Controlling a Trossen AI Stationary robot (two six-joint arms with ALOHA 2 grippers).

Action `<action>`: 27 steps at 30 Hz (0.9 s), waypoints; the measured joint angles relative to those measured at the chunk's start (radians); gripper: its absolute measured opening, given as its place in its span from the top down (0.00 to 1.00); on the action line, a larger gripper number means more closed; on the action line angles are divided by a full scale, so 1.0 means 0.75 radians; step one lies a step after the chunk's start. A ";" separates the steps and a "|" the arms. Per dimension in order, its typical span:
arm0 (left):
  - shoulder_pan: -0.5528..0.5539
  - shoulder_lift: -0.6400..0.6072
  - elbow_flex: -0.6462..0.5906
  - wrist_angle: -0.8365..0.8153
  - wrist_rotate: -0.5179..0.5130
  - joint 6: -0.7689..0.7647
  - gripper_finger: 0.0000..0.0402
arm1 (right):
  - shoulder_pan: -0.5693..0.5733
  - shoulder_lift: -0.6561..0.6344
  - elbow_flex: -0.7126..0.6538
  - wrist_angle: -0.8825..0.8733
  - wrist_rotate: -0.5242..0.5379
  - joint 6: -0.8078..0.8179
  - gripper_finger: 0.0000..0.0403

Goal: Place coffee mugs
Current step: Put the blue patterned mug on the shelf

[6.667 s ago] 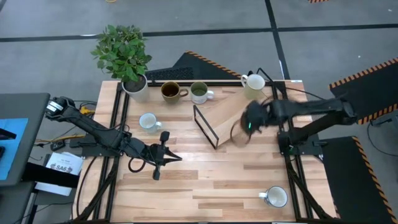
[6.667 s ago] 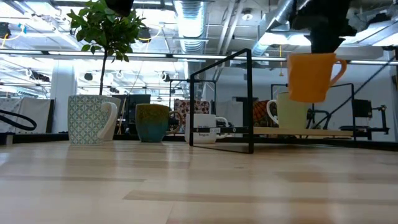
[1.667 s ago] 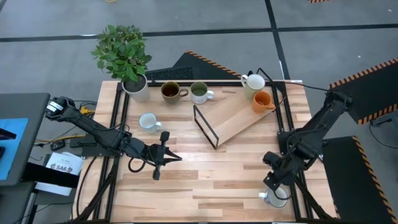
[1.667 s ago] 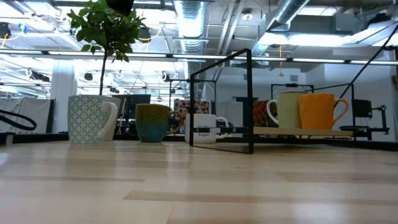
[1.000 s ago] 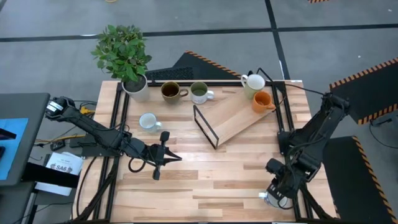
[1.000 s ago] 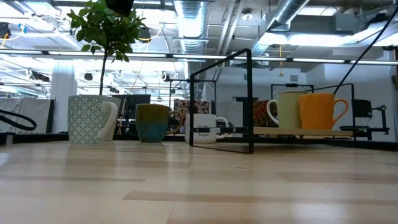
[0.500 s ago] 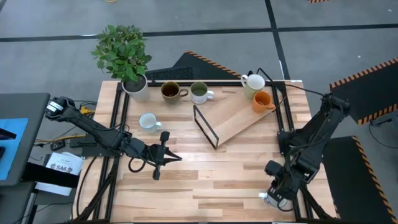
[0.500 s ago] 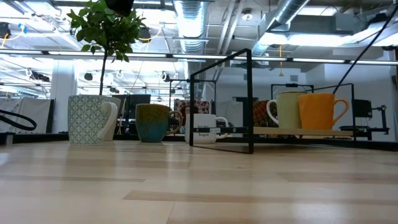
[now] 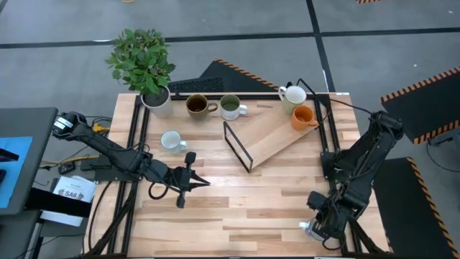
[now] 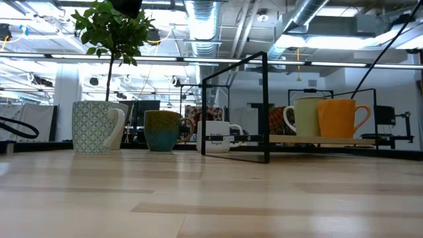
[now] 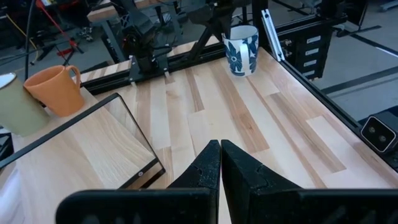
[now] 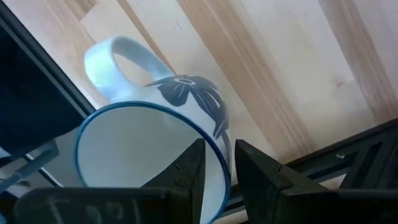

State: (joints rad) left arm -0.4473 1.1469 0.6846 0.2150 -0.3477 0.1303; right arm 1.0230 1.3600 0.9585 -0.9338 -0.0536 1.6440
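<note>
A white mug with a blue flower (image 12: 155, 137) stands upright at the table's near right corner (image 9: 313, 229). My right gripper (image 12: 214, 171) points down over it, open, with the mug's rim between its fingers. A cream mug (image 9: 292, 95) and an orange mug (image 9: 302, 116) stand on the far end of the wooden rack (image 9: 269, 137). A brown mug (image 9: 196, 105), a pale mug with a green inside (image 9: 230, 106) and a patterned mug (image 9: 171, 140) stand on the table at the far left. My left gripper (image 9: 183, 188) waits shut at the middle left. My right gripper comes from above, with one finger (image 12: 186, 171) inside the mug and the other (image 12: 258, 177) outside, astride the rim (image 12: 221, 155) by the blue flower, away from the handle (image 12: 118, 56). I cannot tell whether the fingers touch the wall. The mug stands on the table.
A potted plant (image 9: 147, 68) stands at the far left corner. The rack's black wire frame (image 9: 237, 147) rises at the table's middle. Black rails (image 9: 338, 180) run along the table's right side, close to the white mug. Bare wood lies across the near middle.
My right gripper has moved from the rack to the table's near right corner, sunk over the white mug, and turned at the wrist. The mug has stayed in place.
</note>
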 joint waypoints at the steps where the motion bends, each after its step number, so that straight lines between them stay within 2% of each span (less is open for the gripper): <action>1: 0.000 0.000 0.000 0.000 0.000 0.000 1.00 | 0.000 0.007 0.000 -0.001 0.000 -0.007 0.72; 11: 0.000 0.000 0.000 0.000 0.000 0.001 1.00 | -0.020 0.094 -0.001 0.006 -0.001 -0.123 0.74; 17: 0.000 0.000 0.000 0.001 0.000 0.007 1.00 | -0.096 0.053 -0.002 0.004 -0.010 -0.219 0.90; 22: 0.000 0.000 0.000 0.002 0.000 0.037 1.00 | -0.224 -0.044 -0.002 0.001 0.021 -0.434 0.89; 27: 0.000 0.000 0.000 0.006 0.000 0.056 1.00 | -0.486 -0.181 0.008 -0.068 0.115 -0.676 0.89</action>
State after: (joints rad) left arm -0.4473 1.1469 0.6846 0.2193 -0.3477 0.1726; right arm 0.6583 1.2245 0.9646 -0.9851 0.0323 1.1367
